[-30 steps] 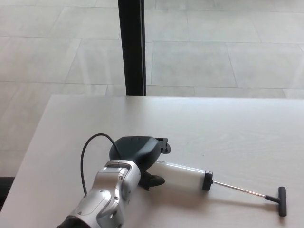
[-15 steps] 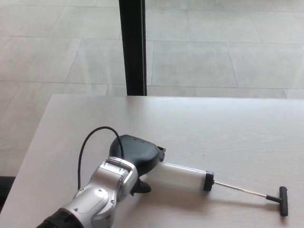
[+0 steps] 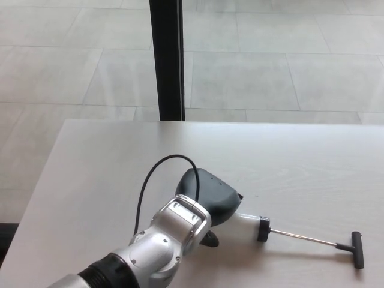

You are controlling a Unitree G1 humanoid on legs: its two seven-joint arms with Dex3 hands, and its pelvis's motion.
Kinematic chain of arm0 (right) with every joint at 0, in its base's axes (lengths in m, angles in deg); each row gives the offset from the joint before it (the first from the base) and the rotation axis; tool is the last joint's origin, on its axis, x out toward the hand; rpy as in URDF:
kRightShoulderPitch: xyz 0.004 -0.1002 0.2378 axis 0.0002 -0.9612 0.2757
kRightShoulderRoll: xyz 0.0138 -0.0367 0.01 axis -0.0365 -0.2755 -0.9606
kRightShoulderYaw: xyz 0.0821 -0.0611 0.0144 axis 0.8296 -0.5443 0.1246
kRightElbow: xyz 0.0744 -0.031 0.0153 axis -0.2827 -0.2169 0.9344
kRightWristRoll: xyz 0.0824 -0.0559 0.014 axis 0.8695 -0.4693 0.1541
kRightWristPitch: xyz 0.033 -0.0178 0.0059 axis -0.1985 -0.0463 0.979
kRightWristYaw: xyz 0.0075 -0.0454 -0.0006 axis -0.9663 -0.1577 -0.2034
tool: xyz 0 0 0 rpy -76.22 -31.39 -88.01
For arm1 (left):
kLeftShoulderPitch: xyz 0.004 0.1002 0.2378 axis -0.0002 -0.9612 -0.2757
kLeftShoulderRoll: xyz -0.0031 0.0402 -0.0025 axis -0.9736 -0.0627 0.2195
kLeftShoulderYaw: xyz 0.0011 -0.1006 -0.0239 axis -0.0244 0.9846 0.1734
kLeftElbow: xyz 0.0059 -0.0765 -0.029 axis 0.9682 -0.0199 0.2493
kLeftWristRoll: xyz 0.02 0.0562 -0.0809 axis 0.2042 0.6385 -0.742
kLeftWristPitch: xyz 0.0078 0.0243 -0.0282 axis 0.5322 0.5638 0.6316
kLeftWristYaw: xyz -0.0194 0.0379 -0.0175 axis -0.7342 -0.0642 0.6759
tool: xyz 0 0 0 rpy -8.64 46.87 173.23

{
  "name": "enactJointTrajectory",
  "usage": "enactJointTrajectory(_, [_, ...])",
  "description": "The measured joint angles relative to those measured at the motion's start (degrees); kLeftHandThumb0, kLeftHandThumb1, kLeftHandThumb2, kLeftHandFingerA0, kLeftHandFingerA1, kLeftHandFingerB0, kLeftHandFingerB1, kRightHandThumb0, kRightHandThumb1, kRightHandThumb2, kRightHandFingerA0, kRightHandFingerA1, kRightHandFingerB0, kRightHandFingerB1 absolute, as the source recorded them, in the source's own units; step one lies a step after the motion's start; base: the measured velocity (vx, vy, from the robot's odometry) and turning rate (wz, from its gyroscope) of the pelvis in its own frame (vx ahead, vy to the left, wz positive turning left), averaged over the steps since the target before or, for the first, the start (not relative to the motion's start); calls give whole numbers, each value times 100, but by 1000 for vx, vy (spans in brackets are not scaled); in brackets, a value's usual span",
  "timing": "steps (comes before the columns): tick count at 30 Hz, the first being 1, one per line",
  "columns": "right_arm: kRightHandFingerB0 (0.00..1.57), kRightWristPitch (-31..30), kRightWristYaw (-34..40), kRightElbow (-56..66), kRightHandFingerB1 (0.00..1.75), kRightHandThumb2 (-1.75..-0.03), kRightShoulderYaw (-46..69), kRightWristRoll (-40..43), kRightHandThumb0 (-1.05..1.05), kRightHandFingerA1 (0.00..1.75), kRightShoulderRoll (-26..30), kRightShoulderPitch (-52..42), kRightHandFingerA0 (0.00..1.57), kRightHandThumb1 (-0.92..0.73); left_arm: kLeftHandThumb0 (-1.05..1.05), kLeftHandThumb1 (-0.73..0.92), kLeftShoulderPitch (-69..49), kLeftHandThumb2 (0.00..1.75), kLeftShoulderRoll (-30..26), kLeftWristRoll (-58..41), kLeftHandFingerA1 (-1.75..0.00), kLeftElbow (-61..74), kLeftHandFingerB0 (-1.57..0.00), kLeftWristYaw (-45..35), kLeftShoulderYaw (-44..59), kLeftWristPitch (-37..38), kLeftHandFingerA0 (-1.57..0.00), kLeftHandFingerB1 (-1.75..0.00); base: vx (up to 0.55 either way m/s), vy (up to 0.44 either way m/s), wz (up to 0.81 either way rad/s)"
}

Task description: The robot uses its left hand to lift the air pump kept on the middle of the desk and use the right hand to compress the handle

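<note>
Reaching Over the Pump: the Grasp Is Being Set Up

Covering most of the clear tube, the left hand (image 3: 210,198) is seen lying over the air pump (image 3: 249,223) near the middle of the desk (image 3: 300,156). The fingers are hidden beneath the black back of the hand, so it cannot be told whether they are apart or closed on the tube; only a dark tip, possibly the thumb, shows below the wrist. A black cable (image 3: 159,174) is looped from the silver forearm (image 3: 162,246) up to the hand.

The pump is laid flat on the desk, pointing to the right. Its black end cap (image 3: 263,229) is visible just beyond the hand, the thin metal rod (image 3: 306,240) is drawn fully out, and the black T-shaped handle (image 3: 357,249) rests on the desk at the far right, well apart from the hand. The right hand is not in view.

The step in hand is judged to be the grasp before the lift: the pump is not yet raised. A firm hold around the tube is called for next, then a lift clear of the desk. Only after that can the right hand be brought to the handle, so the rod may be pushed in along its own line.
</note>
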Motion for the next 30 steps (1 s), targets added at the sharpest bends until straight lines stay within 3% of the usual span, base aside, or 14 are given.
enactJointTrajectory(2, [33, 0, 3, 43, 31, -68, 1, -3, -53, 33, 0, 0, 29, -90, -67, 72, 8, 62, 109, 9, -83, -91, -44, 1, 10, -2, -70, -42, 0, 0, 0])
enactJointTrajectory(3, [35, 0, 2, 66, 32, -68, 3, -3, -53, 34, 0, 0, 30, -89, -55, 63, 7, 60, 149, 23, -136, -153, -44, 3, 5, -3, -91, -44, 0, 0, 0])
enactJointTrajectory(4, [37, 7, 4, 66, 32, -67, 3, -10, -52, 38, 1, 0, 33, -89, -51, 64, -22, 61, 209, 22, -138, -222, -43, 52, 54, -9, -91, -45, 0, 0, 0])
enactJointTrajectory(5, [37, 17, 9, 66, 32, -67, 4, -15, -55, 39, 1, 0, 34, -90, -51, 50, -61, 93, 279, 20, -127, -293, -35, 126, 115, -19, -108, -57, 0, 0, 0])
enactJointTrajectory(6, [24, 24, 18, 74, 46, -106, 4, -21, -57, 57, 1, -8, 34, -74, -49, 47, -89, 91, 331, 22, -130, -366, -38, 200, 162, -38, -114, -60, 0, 0, 0])
enactJointTrajectory(7, [24, 33, 37, 90, 46, -106, 1, -35, -57, 57, 1, -14, 34, -74, -49, 47, -115, 91, 393, 24, -130, -464, -38, 317, 219, -65, -114, -60, 0, 0, 0])
enactJointTrajectory(8, [23, 37, 50, 97, 46, -106, -2, -46, -55, 57, 1, -14, 34, -73, -26, 61, -127, 65, 436, 26, -165, -520, -40, 389, 250, -86, -90, -53, 0, 0, 0])
enactJointTrajectory(12, [27, 40, 83, 176, 46, -104, 7, -50, -58, 52, -3, -22, 35, -74, -21, 63, -229, 71, 597, 7, -167, -831, -42, 806, 446, -112, -80, -57, 0, 0, 0])
enactJointTrajectory(13, [37, 40, 89, 201, 34, -71, 17, -44, -58, 39, -8, -21, 42, -80, -22, 64, -248, 70, 631, -5, -160, -906, -41, 914, 502, -112, -76, -55, 0, 0, 0])
enactJointTrajectory(14, [40, 40, 90, 228, 33, -66, 33, -34, -52, 41, -16, -24, 44, -86, -22, 64, -262, 70, 659, -16, -159, -965, -43, 990, 545, -111, -76, -55, 0, 0, 0])
enactJointTrajectory(22, [48, 154, 174, 581, 35, -67, 182, 16, -47, 58, -149, -49, 54, -87, -21, 65, -360, 62, 771, -192, -168, -1363, -65, 1759, 1078, -22, -74, -78, 0, 0, 0])
enactJointTrajectory(23, [50, 176, 204, 602, 35, -67, 195, 14, -48, 59, -156, -53, 56, -87, -17, 68, -367, 65, 770, -211, -165, -1399, -66, 1853, 1121, -4, -87, -83, 0, 0, 0])
enactJointTrajectory(26, [53, 281, 255, 584, 36, -67, 239, 7, -48, 60, -158, -48, 59, -86, -22, 69, -391, 68, 774, -304, -149, -1510, -66, 2093, 1312, 37, -79, -80, 0, 0, 0])
enactJointTrajectory(30, [52, 418, 309, 507, 36, -66, 276, 9, -48, 62, -181, -36, 62, -84, -21, 77, -530, 71, 725, -432, -156, -1504, -64, 2371, 1539, 127, -78, -67, 0, 0, 0])
